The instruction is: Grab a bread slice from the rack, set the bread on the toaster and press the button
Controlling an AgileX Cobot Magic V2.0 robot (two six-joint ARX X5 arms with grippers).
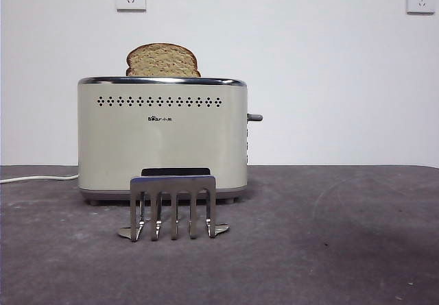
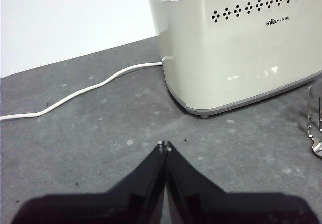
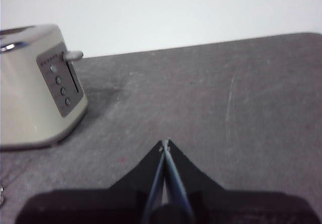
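A slice of bread (image 1: 163, 61) stands upright in the top slot of the cream toaster (image 1: 162, 140), its domed crust and speckled crumb rising above the chrome rim, while the small steel rack (image 1: 173, 205) sits empty on the dark grey counter (image 1: 329, 236) just in front of the appliance. Both arms are back from the work: the left end effector (image 2: 164, 145) hangs over the counter near the toaster's cord side, its two black jaws pressed together and gripping nothing, with the white cord (image 2: 75, 94) trailing across the surface ahead of it; the right end effector (image 3: 165, 143), jaws likewise closed and empty, points toward open counter, with the toaster's control panel (image 3: 61, 79) off to one side of it. The lever (image 1: 254, 118) projects from the toaster's side near the top of its slot, and the bread rides high, which suggests that the pressing step is not yet done, though the pictures cannot settle that. By the look of things, picking and placing are complete, and only the press of the lever or a panel button appears to remain.
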